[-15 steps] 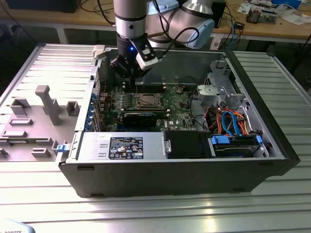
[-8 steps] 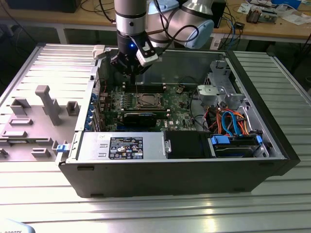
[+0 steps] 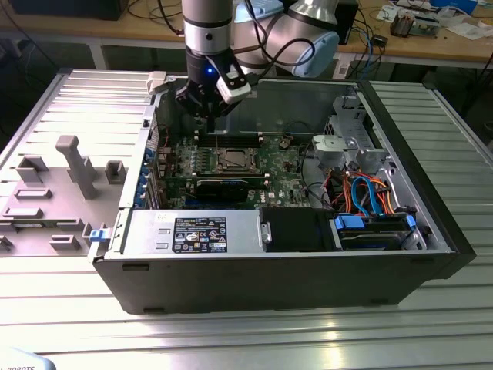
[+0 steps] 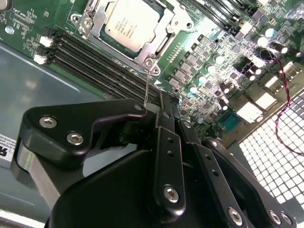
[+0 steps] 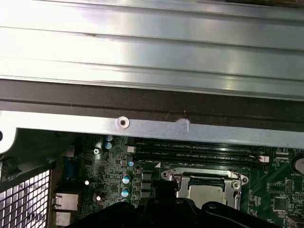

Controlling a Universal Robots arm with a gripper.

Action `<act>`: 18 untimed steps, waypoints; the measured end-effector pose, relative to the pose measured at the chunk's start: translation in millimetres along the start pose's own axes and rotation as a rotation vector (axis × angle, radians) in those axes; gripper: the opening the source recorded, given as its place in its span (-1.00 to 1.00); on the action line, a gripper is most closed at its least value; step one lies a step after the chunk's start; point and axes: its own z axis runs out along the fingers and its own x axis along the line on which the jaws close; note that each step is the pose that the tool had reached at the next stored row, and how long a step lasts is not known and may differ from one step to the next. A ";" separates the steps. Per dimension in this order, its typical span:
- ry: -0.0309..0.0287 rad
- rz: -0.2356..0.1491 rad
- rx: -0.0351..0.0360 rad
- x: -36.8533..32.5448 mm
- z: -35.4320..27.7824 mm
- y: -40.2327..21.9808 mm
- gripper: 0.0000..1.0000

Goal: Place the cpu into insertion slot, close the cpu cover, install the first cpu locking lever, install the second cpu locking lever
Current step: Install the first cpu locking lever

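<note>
The cpu lies flat in the insertion slot on the green motherboard, silvery top up. The cpu cover lies closed over it as a metal frame around its edges. A thin wire locking lever stands up from the socket's corner, and its upper end reaches my gripper. The fingers are together on that end, though part of the linkage hides the contact. In the exterior view my gripper hangs just above the board's far side, over the socket. The first wrist view also shows the cpu, beyond the black gripper body.
Long memory slots run beside the socket. A black card sits in front of it, then the power supply. The drive cage and cables are at the exterior view's right. The case wall stands close behind. A grey fixture tray lies outside.
</note>
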 end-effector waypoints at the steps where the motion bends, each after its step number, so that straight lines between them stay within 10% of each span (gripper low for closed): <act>1: -0.0002 -0.001 0.0000 -0.1 0.1 0.1 -0.79; 18: -0.0001 -0.003 0.0008 -9.9 3.0 0.2 -0.79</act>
